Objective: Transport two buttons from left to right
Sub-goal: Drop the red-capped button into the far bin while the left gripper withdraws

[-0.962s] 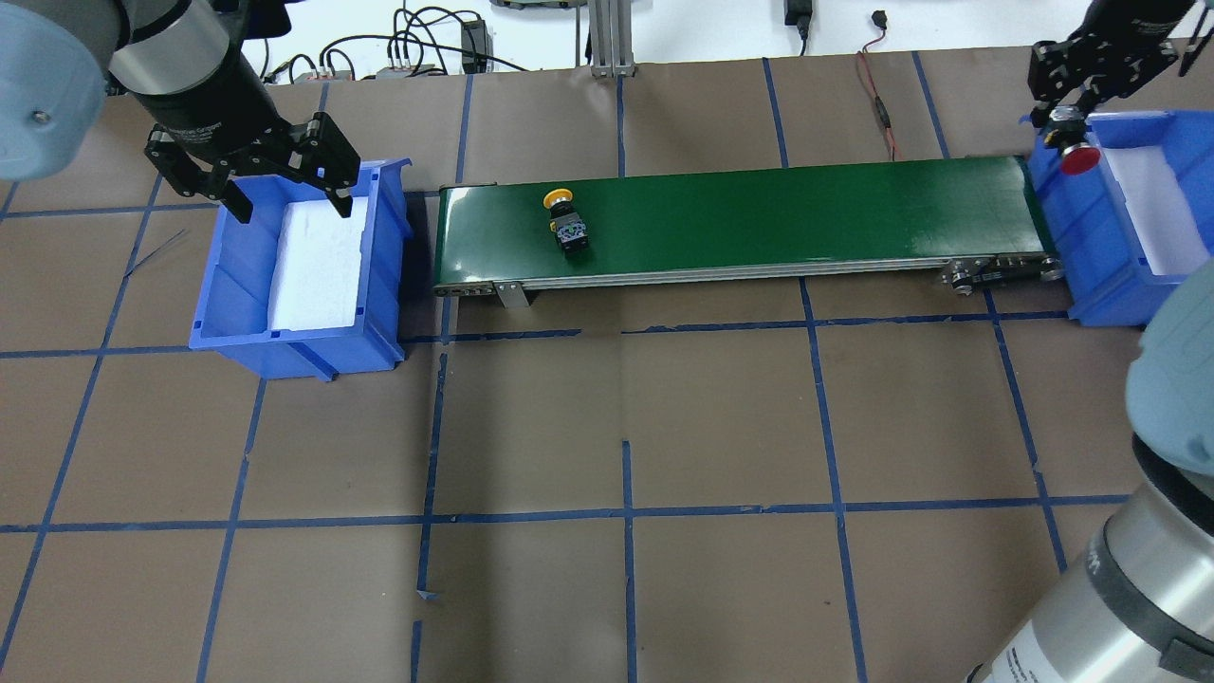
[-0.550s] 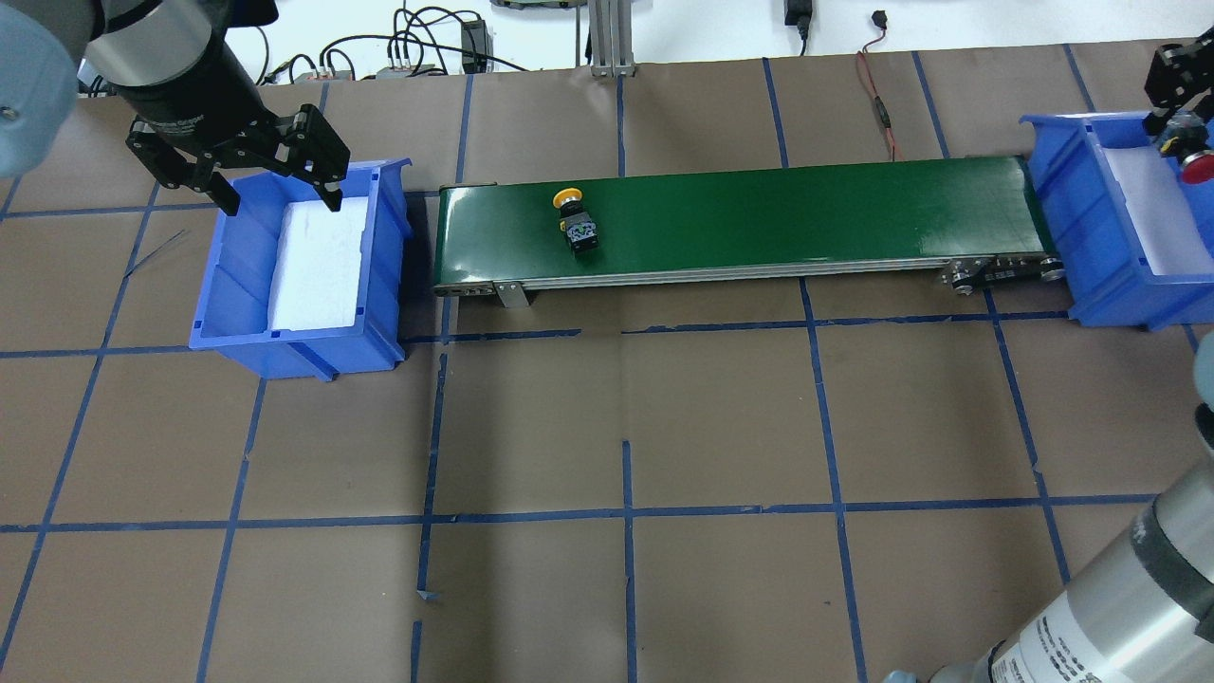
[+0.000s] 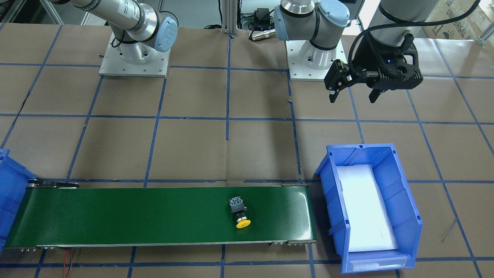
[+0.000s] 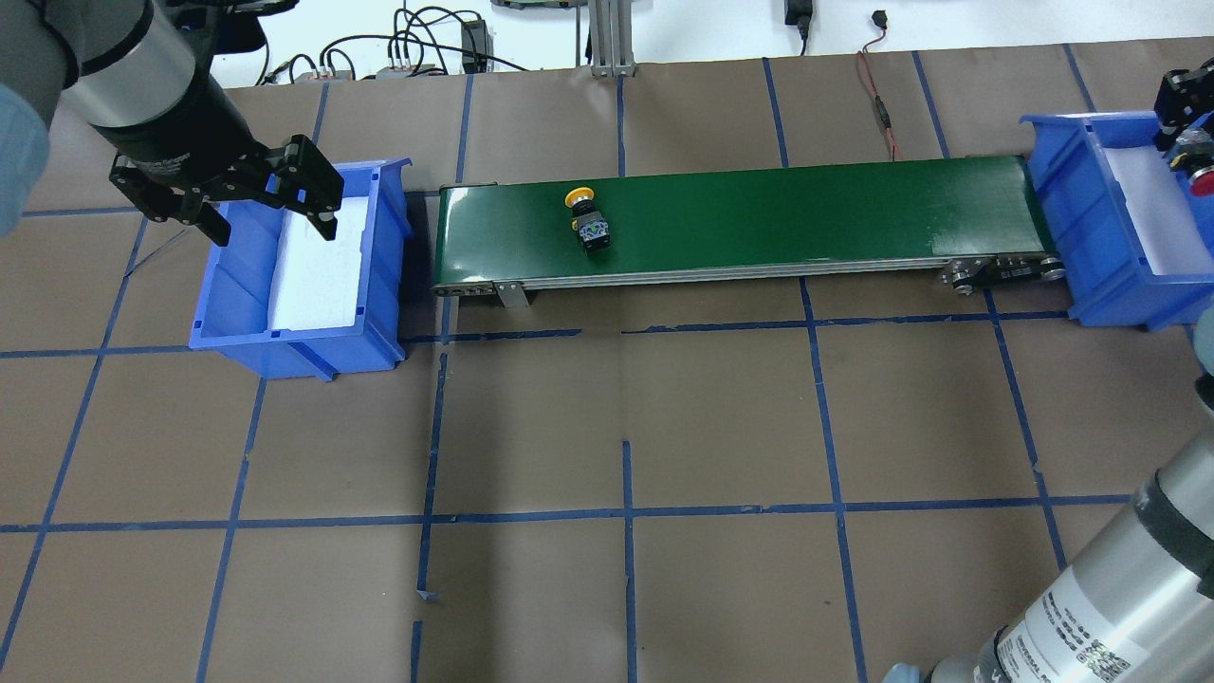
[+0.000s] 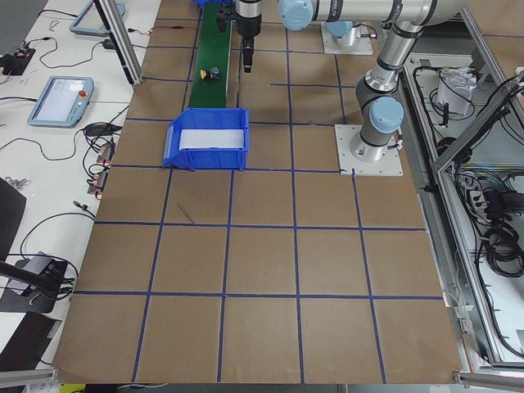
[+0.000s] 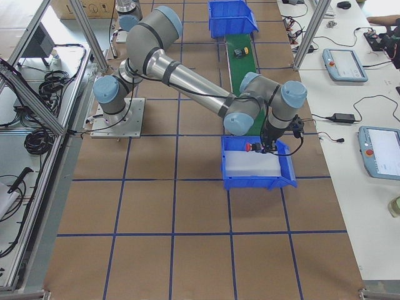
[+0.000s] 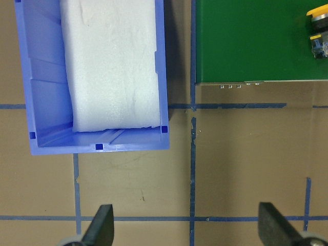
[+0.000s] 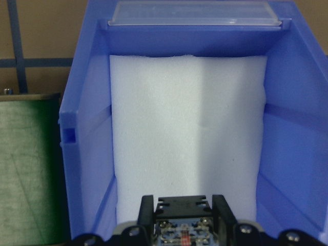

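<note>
Left gripper (image 4: 273, 228) drifted nearer, jaws wide, empty, over table beside left bin (image 4: 384, 280). Yellow button (image 4: 588, 216) crept right along belt (image 4: 806, 213). Right gripper (image 8: 182, 209) clamps red button (image 4: 1203, 175) above right bin (image 4: 1057, 180); I'd lower close to foam (image 8: 189, 128) before releasing.

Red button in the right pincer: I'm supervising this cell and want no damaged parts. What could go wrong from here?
1. The right pincer holds the red button above the white foam in the right blue bin; released from there, it might bounce or tip over.
2. The yellow button lies on its side on the green conveyor belt; if the belt runs, it may roll toward an edge.
</note>
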You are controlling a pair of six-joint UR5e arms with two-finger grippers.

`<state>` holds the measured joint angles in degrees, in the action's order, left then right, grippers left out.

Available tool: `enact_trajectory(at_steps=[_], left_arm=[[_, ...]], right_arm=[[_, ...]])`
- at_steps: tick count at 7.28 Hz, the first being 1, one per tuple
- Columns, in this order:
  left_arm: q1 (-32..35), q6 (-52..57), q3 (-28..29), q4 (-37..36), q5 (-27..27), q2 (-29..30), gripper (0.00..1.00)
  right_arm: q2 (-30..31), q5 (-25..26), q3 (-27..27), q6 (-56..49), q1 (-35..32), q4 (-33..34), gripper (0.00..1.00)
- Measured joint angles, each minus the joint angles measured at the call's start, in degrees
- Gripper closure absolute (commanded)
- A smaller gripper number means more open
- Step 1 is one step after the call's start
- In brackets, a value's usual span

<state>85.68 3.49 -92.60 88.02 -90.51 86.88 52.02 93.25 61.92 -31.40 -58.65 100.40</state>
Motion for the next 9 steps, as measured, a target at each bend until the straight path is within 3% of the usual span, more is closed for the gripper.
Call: enact_trajectory(at_steps=[5, 6, 7, 9], left_arm=[[-0.1, 0.1, -1.3, -0.7, -0.8, -0.7, 0.0], [-0.1, 0.2, -1.3, -0.7, -0.8, -0.5, 0.0], [-0.1, 0.2, -1.2, -0.7, -0.7, -0.3, 0.0], [-0.1, 0.4, -1.2, -0.7, -0.6, -0.2, 0.0]], right_arm=[[-7.3, -0.2, -7.3, -1.3, -0.1, 2.9, 0.94], [-7.8, -0.2, -7.5, -1.2, -0.2, 2.9, 0.4], [-8.1, -0.3, -7.5, -1.2, -0.3, 2.9, 0.01], [-8.6, -0.7, -7.6, -1.2, -0.3, 2.5, 0.0]])
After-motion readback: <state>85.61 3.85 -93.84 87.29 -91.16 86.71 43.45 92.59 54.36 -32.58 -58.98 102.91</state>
